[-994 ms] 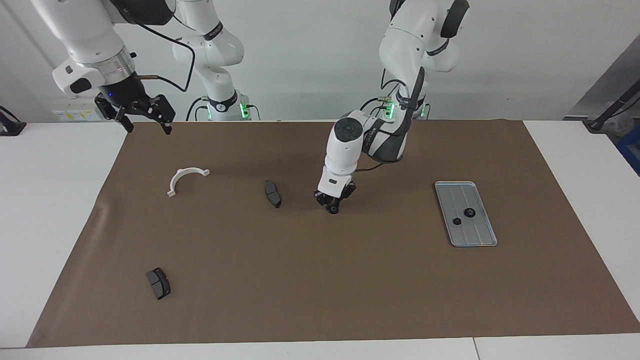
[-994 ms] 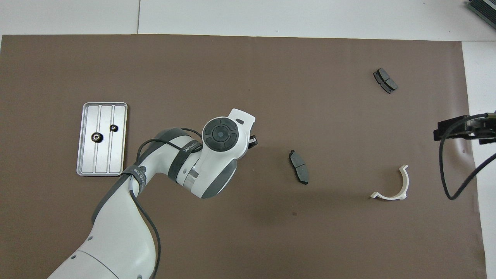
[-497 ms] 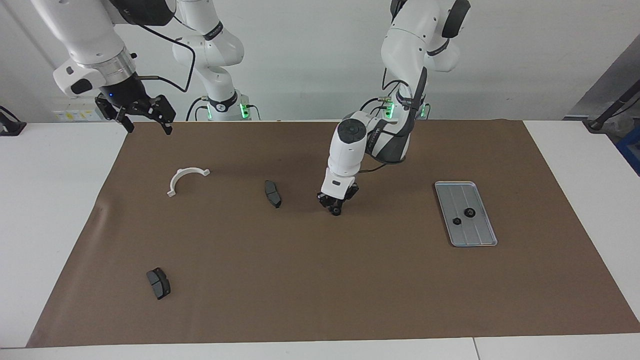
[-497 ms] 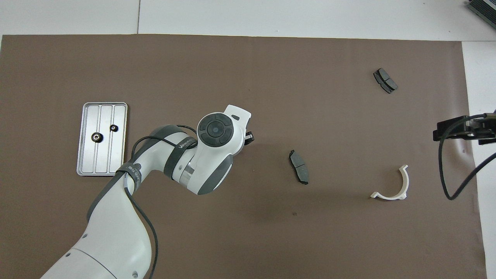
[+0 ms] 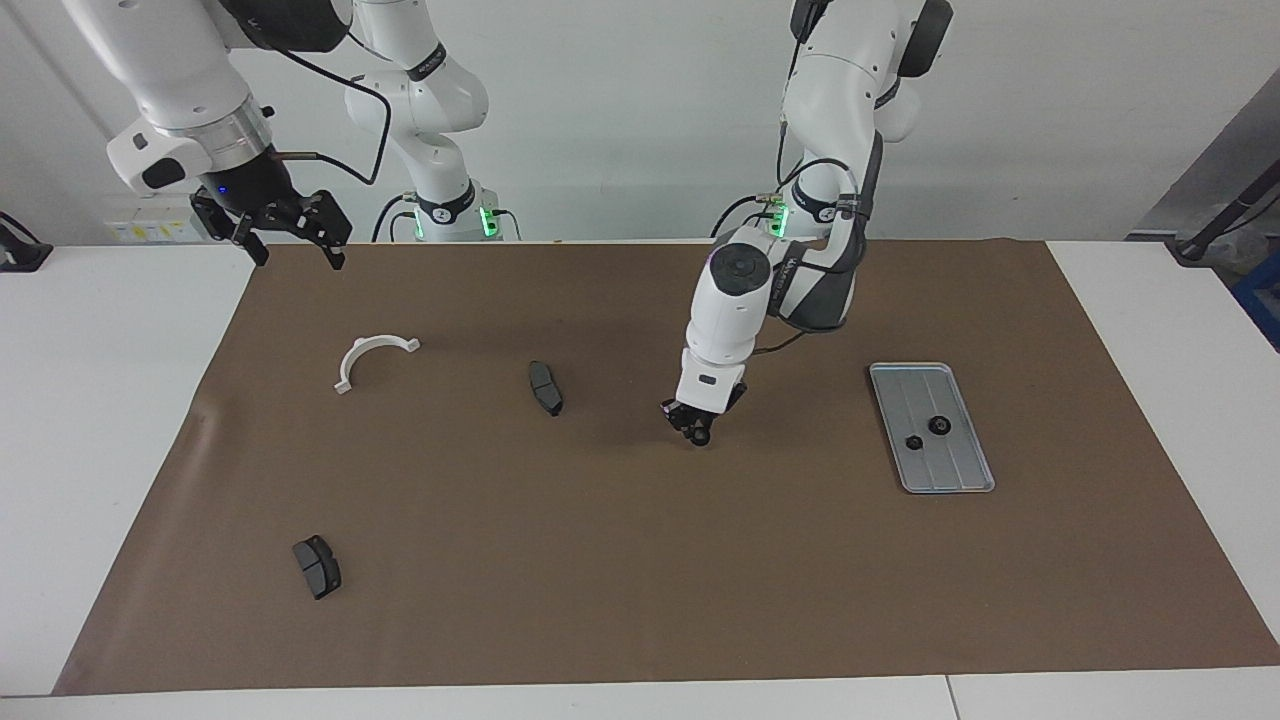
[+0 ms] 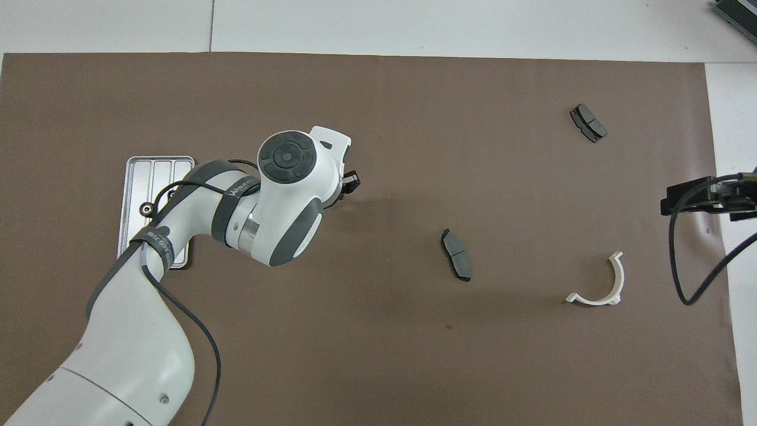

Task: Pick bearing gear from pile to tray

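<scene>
1. We see the left gripper (image 5: 699,434) raised over the brown mat (image 5: 640,560), between the tray (image 5: 960,475) and the middle pad (image 5: 546,388), its fingers closed on a small black ring (image 5: 701,437).
2. From overhead, the left arm covers most of that gripper (image 6: 350,180); only its dark tip shows past the white wrist.
3. We find the tray (image 6: 133,177) lying flat toward the left arm's end of the table, with two more black rings in it: one (image 5: 939,425) nearer the robots, the other (image 5: 913,442) just beside it.
4. The right gripper (image 5: 290,232) waits over the mat's edge at its own end of the table, jaws standing wide apart and holding nothing. Overhead, it (image 6: 707,198) shows only as a dark block at the picture's edge.
5. We count what remains loose on the mat: a white bracket (image 5: 372,358) near the right arm, the middle pad (image 6: 456,254), and a second pad (image 5: 317,566) farther from the robots, toward the right arm's end.
6. All three lie well apart from one another and from the tray.
</scene>
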`<action>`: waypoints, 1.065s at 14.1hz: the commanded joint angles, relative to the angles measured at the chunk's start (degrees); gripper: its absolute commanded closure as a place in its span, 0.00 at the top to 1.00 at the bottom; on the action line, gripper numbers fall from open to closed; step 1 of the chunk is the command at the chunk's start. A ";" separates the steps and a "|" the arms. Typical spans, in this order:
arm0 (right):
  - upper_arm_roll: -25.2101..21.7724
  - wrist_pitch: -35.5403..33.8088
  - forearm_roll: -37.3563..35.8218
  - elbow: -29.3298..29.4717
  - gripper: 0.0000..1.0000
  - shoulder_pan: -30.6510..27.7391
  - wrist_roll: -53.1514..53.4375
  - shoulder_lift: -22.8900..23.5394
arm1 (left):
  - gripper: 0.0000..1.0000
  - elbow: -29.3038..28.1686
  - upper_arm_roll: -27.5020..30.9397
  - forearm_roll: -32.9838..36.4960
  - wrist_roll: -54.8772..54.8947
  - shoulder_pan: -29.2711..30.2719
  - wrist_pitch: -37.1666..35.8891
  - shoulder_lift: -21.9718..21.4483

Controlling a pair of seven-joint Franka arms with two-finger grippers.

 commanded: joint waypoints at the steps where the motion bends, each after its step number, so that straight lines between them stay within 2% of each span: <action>1: 0.22 -0.80 0.24 -0.91 1.00 -0.18 1.65 -0.86 | 0.06 1.91 -0.99 0.13 8.30 6.97 -4.64 -1.78; 5: 0.31 -0.80 0.24 -0.91 1.00 -0.10 1.91 -0.86 | 0.05 -0.46 -0.73 -0.05 23.32 13.66 -7.46 -4.25; 10: 0.22 -1.76 2.07 0.06 1.00 -0.27 2.78 -0.33 | 0.03 -1.26 -0.47 -0.05 45.55 22.63 -11.94 -5.22; 15: 0.22 -1.68 1.47 -0.64 1.00 -0.01 3.58 -0.77 | 0.00 -2.84 -0.47 -0.05 65.70 32.47 -11.95 -5.84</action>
